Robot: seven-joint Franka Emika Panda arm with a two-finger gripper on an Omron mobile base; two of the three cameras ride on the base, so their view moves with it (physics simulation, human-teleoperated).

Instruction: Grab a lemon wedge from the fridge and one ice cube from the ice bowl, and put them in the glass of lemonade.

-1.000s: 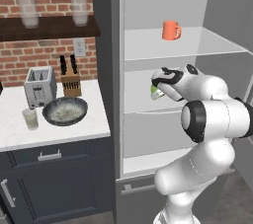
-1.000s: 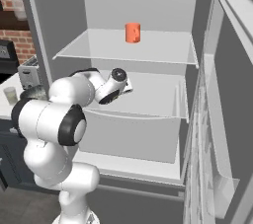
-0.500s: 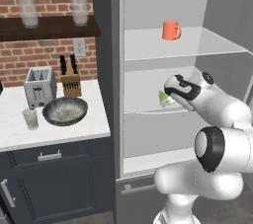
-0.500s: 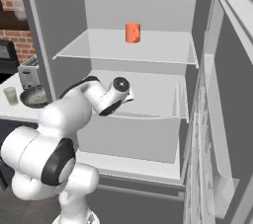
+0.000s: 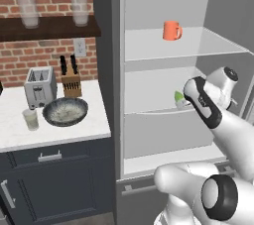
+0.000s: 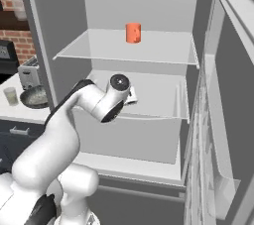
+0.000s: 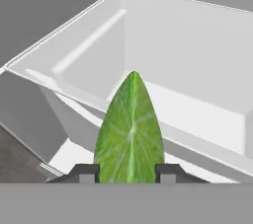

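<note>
My gripper [image 7: 127, 172] is shut on the lemon wedge [image 7: 130, 131], a green-yellow slice standing upright between the two dark fingertips. In the left base view the lemon wedge [image 5: 179, 96] shows just left of my hand, inside the open fridge [image 5: 117, 75] and just above its middle shelf. On the counter to the left sits the dark ice bowl [image 5: 65, 111], and the glass of lemonade [image 5: 31, 119] stands beside it. From the right base view my hand hides the wedge; the ice bowl [image 6: 33, 98] and glass of lemonade [image 6: 10, 96] lie far left.
An orange mug [image 5: 171, 30] stands on the fridge's top shelf. The open fridge door [image 6: 218, 120] hangs at the right. A silver toaster [image 5: 39, 86] and a knife block [image 5: 71, 85] stand behind the bowl. Two frosted jars [image 5: 29, 5] sit on the wall shelf.
My hand has swung to the right inside the fridge with the lemon wedge in its grip, and the elbow has dropped lower. The counter things have not moved.
</note>
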